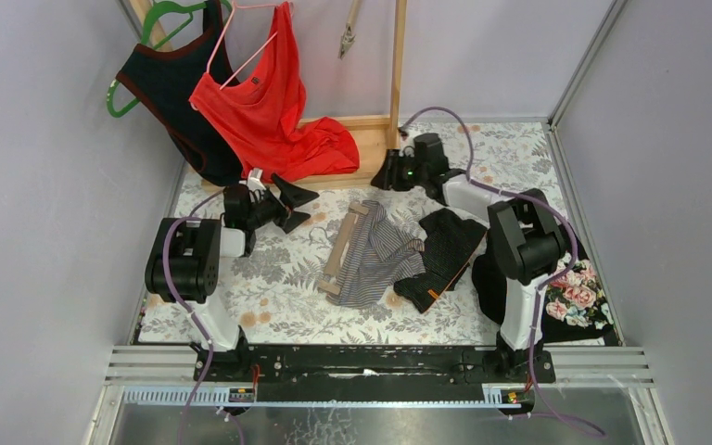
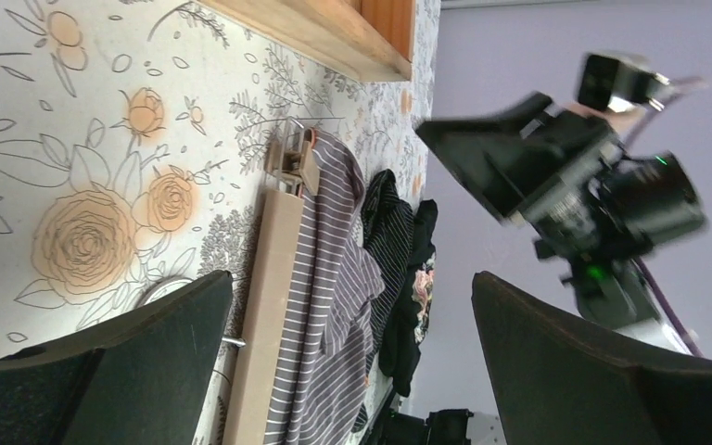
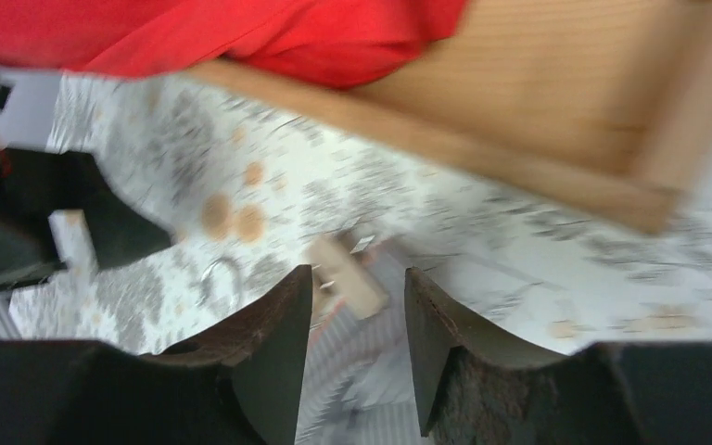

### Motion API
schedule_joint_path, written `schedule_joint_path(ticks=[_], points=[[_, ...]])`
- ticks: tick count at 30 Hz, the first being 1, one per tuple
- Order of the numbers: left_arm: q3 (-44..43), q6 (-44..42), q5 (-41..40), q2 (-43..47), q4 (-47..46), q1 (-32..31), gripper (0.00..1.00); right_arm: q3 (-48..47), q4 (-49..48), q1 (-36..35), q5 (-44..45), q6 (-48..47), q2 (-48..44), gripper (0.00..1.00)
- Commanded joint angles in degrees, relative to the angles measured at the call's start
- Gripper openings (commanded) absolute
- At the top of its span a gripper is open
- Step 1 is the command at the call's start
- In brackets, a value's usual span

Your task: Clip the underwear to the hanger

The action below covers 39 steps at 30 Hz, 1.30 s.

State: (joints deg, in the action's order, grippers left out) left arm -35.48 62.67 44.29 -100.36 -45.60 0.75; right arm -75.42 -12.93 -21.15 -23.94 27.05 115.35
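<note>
Arms: two, bolted at the near edge of the worktop (image 1: 269, 278), one on the left and one on the right.

Left hand (image 1: 301, 209): one, wide open and holding nothing. It is on the left of the worktop, pointing right toward the hanger and apart from it. In the wrist view its two fingers (image 2: 148, 352) stand far apart.

Right hand (image 1: 387, 174): one, at the far side just beside the base of the wooden rack (image 1: 371, 120). Its two fingers (image 3: 273, 352) are parted with a clear gap and nothing is gripped between them.

Wooden hanger (image 1: 341, 248): one, lying flat in the middle of the worktop, its bar running near to far. It has two clips, a far clip (image 1: 360, 210) and a near clip (image 1: 330, 286).

Striped underwear (image 1: 375, 255): one piece, in the middle of the worktop, lying against the right side of the hanger bar and touching it. I cannot tell whether either clip bites the cloth.

Other garments on the worktop: two. A black garment (image 1: 443, 252) lies just right of the underwear, and a flowered garment (image 1: 577, 298) lies at the right edge, behind the right arm.

Hanging tops: two, on the far left. A red top (image 1: 269, 107) hangs on a pink hanger (image 1: 227, 37), and a dark top (image 1: 171, 88) on a green hanger (image 1: 162, 14).

Hangers in all: three.
</note>
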Motion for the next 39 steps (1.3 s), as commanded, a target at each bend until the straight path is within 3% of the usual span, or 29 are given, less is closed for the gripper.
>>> schedule_joint_path(ticks=[1,3,4,6,7,13,22,39], points=[[-0.3,-2.4,-2.6,1.0,3.1,0.2,1.00,1.6,6.8,-9.5,6.6,-1.0,-6.5,0.48],[-0.1,-3.1,-3.4,2.0,4.8,0.2,1.00,3.4,6.1,-11.8,7.7,1.4,-7.7,0.48],[-0.1,-3.4,-3.8,2.4,5.6,0.2,1.00,4.3,5.5,-13.0,8.6,2.7,-8.5,0.56],[-0.2,-4.0,-4.3,3.5,7.0,0.1,1.00,5.7,4.3,-15.3,9.7,5.0,-9.4,0.82],[-0.2,-4.2,-4.5,4.0,7.5,0.2,1.00,6.1,4.3,-16.3,10.3,5.7,-9.6,0.87],[-0.3,-4.4,-4.8,6.0,9.3,0.2,1.00,9.4,1.4,-18.8,12.1,10.9,-10.1,0.84],[-0.2,-5.9,-5.6,7.7,12.9,0.2,1.00,3.8,6.1,-24.3,18.3,13.6,-5.2,0.82],[-1.3,-10.1,-7.3,9.0,19.7,0.3,1.00,2.3,13.1,-26.2,23.4,18.3,-3.6,0.78]])
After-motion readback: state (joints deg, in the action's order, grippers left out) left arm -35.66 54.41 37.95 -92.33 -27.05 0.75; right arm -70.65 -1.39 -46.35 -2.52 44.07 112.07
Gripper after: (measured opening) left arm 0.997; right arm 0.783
